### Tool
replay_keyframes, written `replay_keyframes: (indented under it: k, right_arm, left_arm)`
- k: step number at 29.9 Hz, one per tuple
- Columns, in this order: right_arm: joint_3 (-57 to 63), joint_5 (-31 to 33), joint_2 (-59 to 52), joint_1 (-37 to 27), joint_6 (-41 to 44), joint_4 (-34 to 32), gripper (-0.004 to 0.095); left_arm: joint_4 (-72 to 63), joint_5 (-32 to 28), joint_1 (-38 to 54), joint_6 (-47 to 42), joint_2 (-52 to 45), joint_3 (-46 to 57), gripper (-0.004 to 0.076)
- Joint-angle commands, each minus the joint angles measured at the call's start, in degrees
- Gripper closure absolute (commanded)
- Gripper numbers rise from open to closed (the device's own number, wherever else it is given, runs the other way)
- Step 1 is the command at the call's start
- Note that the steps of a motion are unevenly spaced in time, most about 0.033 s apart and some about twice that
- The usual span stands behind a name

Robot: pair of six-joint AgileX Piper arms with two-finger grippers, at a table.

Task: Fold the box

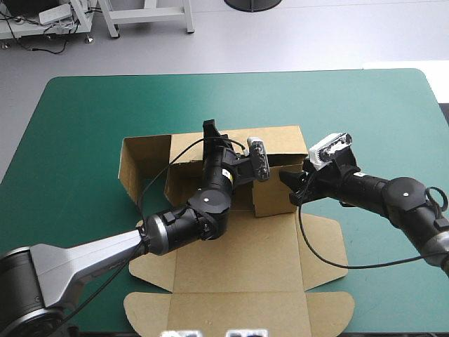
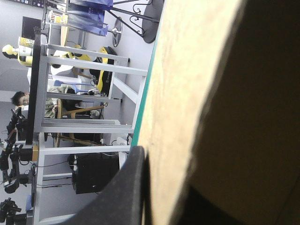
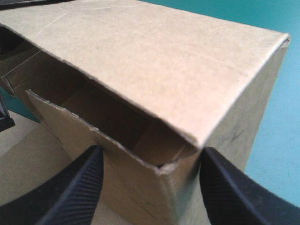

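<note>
**Tabletop** (image 1: pixel 84 112). One, under a teal-green cover. The high view takes in its far edge and both far corners; the near edge just shows at the bottom. The right wrist view has only a patch of cover beyond the box, and the left wrist view only a thin strip beside the board.

**Box** (image 1: pixel 245 260). One cut sheet of brown board, lying about the tabletop's middle and running toward the near edge.
- High view: walls are raised on the far half. One side flap stands open toward the tabletop's left edge. A broad panel with rounded flaps lies flat on the near half, its last part cut off.
- Right wrist view: one raised corner (image 3: pixel 187 154) seen close, with a panel folded over a wall and a dark hollow under it.
- Left wrist view: one wall (image 2: pixel 187 93) seen edge-on, its shaded side hard to make out.

**Left pincer** (image 1: pixel 212 140). One, at the box's far wall, near that wall's middle. It is clamped on the box. In its own view one black finger (image 2: pixel 124 197) lies against the board's lit face. The other is only a dark mass on the shaded side. The high view shows a single finger above the wall.

**Right pincer** (image 1: pixel 289 179). One, at the raised corner on the side toward the tabletop's right edge. Its own view shows two black fingers (image 3: pixel 70 192) standing well apart, with the corner between them. In the high view two separate fingertips show.
</note>
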Motion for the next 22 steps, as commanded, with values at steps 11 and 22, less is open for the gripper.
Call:
replay_keyframes:
  k: [11,22]
  right_arm:
    - [-1.4,-9.8,2.7,6.0,2.3,-0.6,0.0516]
    - [-1.4,-7.0,-0.6,5.8,11.1,-12.4,0.0475]
  left_arm:
    - [-4.0,-0.5,-2.8,0.6,-2.0,-1.4,0.0729]
    - [-2.6,0.8,-1.3,1.9,-2.0,-1.4,0.0729]
